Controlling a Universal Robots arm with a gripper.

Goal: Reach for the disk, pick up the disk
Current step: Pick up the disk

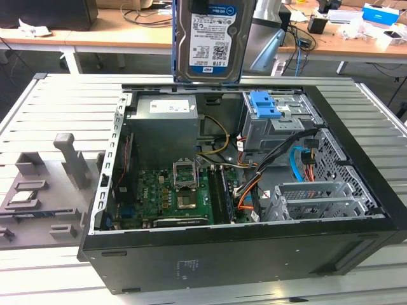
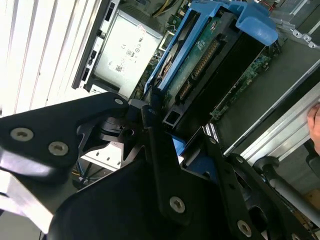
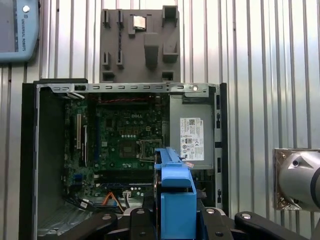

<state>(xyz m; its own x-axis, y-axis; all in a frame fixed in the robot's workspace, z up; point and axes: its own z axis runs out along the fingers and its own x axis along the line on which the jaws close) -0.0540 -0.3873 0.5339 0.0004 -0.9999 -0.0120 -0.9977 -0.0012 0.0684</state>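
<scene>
Disk (image 1: 205, 41) above open computer case (image 1: 222, 260)

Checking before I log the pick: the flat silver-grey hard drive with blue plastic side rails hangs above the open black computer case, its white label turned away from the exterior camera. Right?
Not quite. The silver-grey hard drive does hang above the open black computer case, but the exterior view shows its white label turned toward the camera, not away.

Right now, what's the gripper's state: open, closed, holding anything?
Gripper: jaws shut on the flat silver-grey disk with white label and blue plastic side rails, held above the open black computer case.
</scene>
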